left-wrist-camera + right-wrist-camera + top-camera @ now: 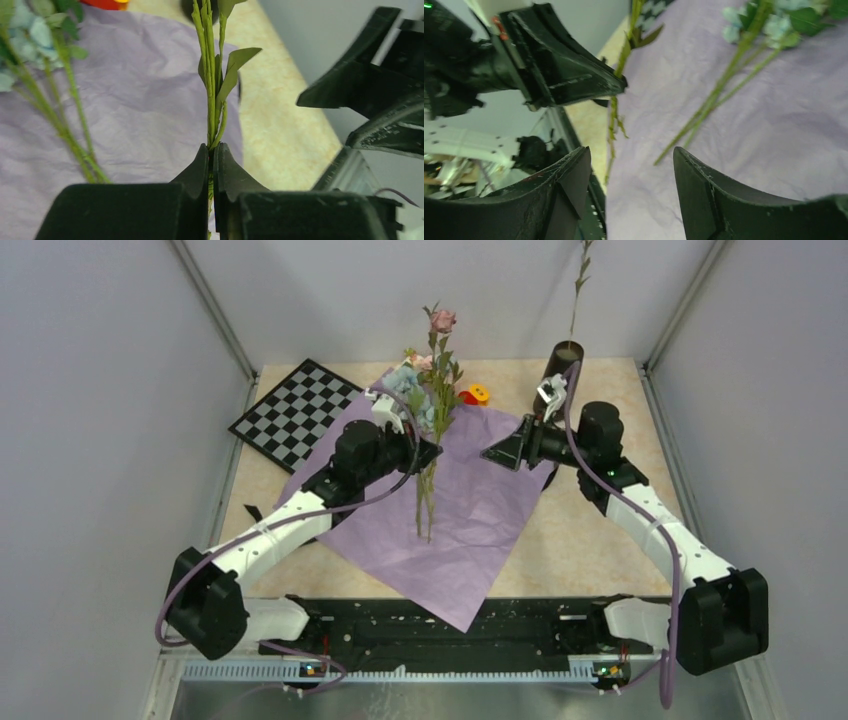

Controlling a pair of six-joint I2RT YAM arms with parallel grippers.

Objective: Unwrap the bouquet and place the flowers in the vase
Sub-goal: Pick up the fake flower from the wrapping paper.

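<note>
The left gripper is shut tight on a single branching flower, pinching its thin green stem about midway. The flower stands upright above the middle of the table, a pink bloom at the top and the stem end hanging below the fingers over the bouquet paper. I cannot tell whether the end touches the paper. That paper lies opened out flat, lilac side up, reaching from the far middle of the table to the near edge. More stems with light-blue blooms lie on its far left part, just beside the left arm's wrist. The right gripper hangs just to the right of the held flower, jaws wide apart and holding nothing, pointing left at the stem. The vase stands upright at the far right, off the paper, with one leafy sprig rising from it. A checkered board lies far left, and a small red-and-yellow toy sits between the blooms and the vase.
</note>
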